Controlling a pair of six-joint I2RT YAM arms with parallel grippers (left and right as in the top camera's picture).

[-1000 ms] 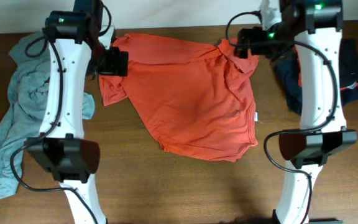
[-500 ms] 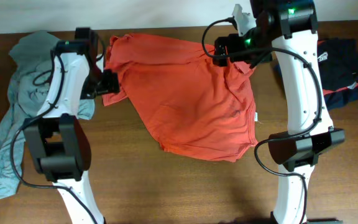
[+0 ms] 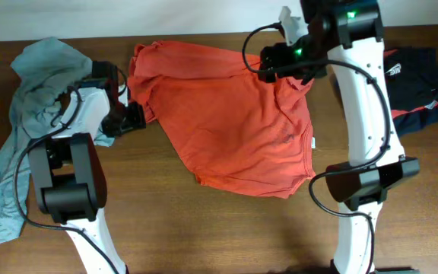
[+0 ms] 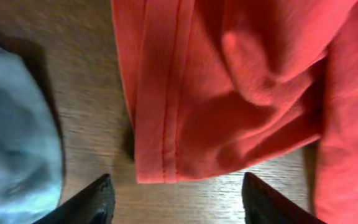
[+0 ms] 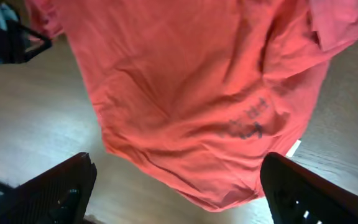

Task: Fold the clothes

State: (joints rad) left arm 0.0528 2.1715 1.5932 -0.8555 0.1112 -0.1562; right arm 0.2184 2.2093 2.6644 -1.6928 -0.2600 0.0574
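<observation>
The limp orange-red T-shirt [image 3: 234,122] looks best pinched at its sleeve hem [image 4: 157,124]; left gripper [image 4: 178,186] and right gripper [image 5: 178,165] both gape open.

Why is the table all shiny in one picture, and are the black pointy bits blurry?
Right wrist view: the table shows a pale glare from the light, and the right gripper's fingertips look blurry because they are so close. Left wrist view: a dark shadow sits beside the orange shirt hem, and the left gripper's fingertips are blurry too. Overhead view: even light, everything sharp.
</observation>
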